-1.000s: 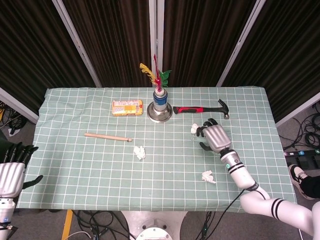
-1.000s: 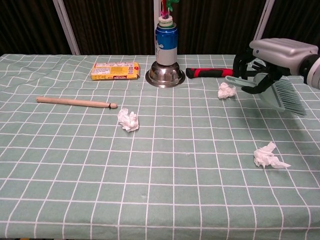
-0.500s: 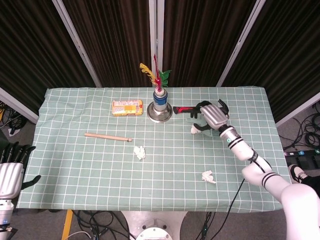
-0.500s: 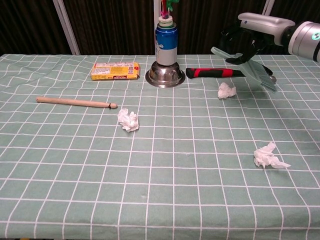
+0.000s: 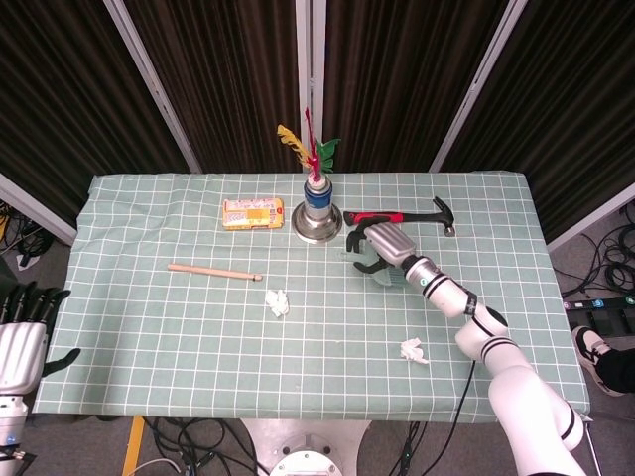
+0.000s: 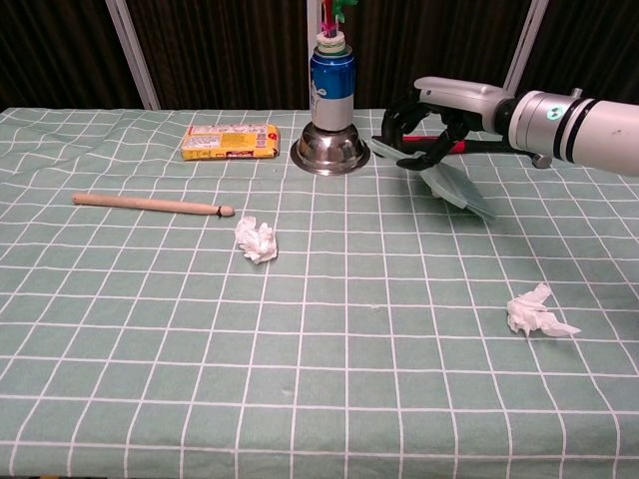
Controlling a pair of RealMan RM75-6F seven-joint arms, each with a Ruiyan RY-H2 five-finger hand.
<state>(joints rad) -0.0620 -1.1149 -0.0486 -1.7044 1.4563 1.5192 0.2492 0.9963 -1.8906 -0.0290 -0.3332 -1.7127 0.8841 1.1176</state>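
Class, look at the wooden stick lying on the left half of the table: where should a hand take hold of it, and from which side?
Grip the wooden stick around its middle, coming straight down from above. It lies flat on the cloth, long and thin, with bare table on both sides.

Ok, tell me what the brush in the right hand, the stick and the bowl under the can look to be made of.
Brush held by the right hand: pale green, slightly see-through, so probably plastic.
Stick: matte tan with a dark tip, most likely bare wood.
Bowl, upside down under the can: shiny grey with reflections, apparently polished metal, perhaps steel.
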